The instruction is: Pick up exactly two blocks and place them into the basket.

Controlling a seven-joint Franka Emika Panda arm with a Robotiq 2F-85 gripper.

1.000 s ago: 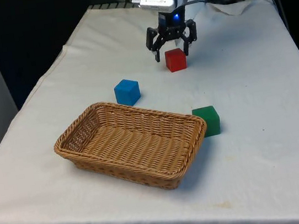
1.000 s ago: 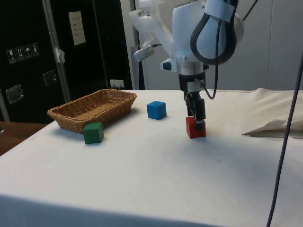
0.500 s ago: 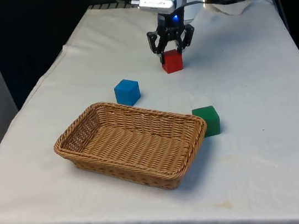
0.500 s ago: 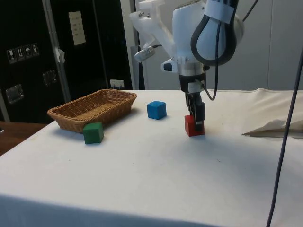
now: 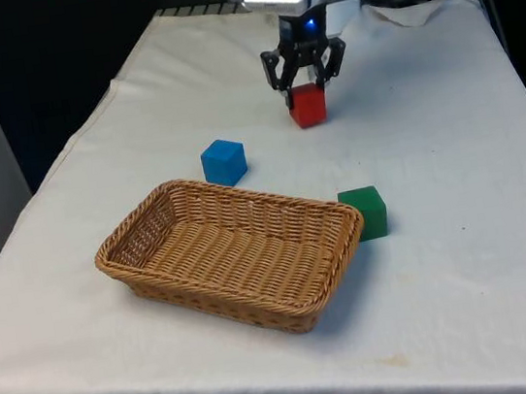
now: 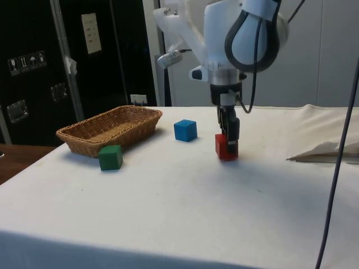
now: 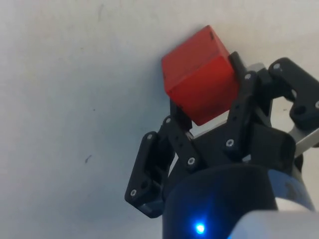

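Pincer (image 5: 305, 83) clamped on the red block (image 5: 308, 105) — not raised off the table (image 5: 467, 256) yet; the block's top hidden between the fingers (image 7: 179, 139) — basket (image 5: 232, 252) well apart

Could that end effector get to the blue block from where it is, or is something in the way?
Probably yes, but not right now: the end effector is shut on the red block. The cloth between it and the blue block lies bare, and the basket sits beyond it.

I count three blocks: one red block (image 5: 308, 105), one blue block (image 5: 224, 161), one green block (image 5: 364, 212). I see one wicker basket (image 5: 154, 261) too.
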